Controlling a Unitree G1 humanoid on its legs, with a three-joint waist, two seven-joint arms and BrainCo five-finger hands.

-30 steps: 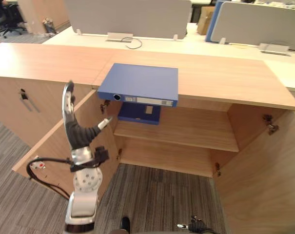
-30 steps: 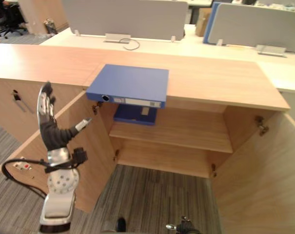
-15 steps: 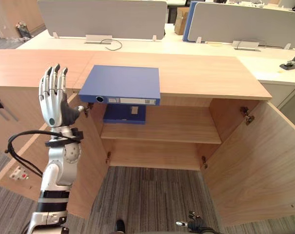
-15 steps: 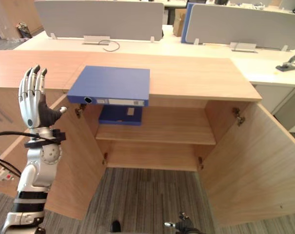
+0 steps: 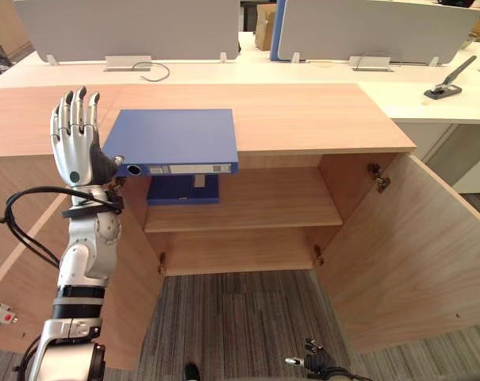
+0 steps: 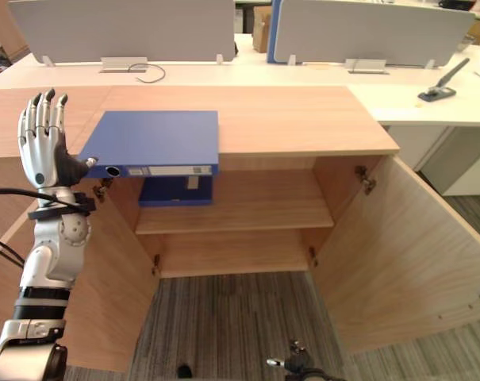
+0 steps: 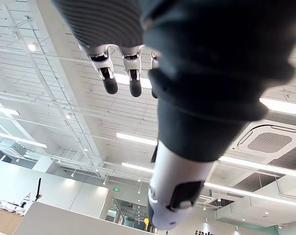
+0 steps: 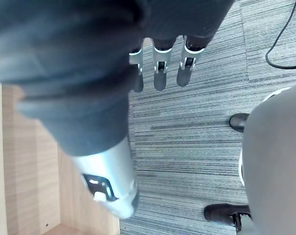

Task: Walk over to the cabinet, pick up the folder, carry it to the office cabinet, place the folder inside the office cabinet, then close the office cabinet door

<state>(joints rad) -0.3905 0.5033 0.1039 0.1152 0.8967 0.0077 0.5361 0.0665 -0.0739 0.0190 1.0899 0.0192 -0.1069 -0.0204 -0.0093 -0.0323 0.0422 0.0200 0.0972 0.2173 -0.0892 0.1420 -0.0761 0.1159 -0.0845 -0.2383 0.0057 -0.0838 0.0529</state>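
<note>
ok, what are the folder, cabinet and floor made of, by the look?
The folder looks like plastic-coated board: matte blue, stiff flat cover, label on the spine. The cabinet is probably laminate board: light wood grain, satin. The floor looks like low-pile carpet: grey, striped.

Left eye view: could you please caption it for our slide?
Left hand raised open beside the blue lever-arch folder atop the open wooden cabinet.

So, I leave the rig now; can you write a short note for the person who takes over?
Left hand: open, raised beside the folder, nothing held.
Right hand: open, pointing down at the carpet, empty.
Folder: flat on the cabinet top, overhanging its front edge.
Cabinet doors: both open.
Done: approach.
Left: pick up folder, carry, place inside, close door.
</note>
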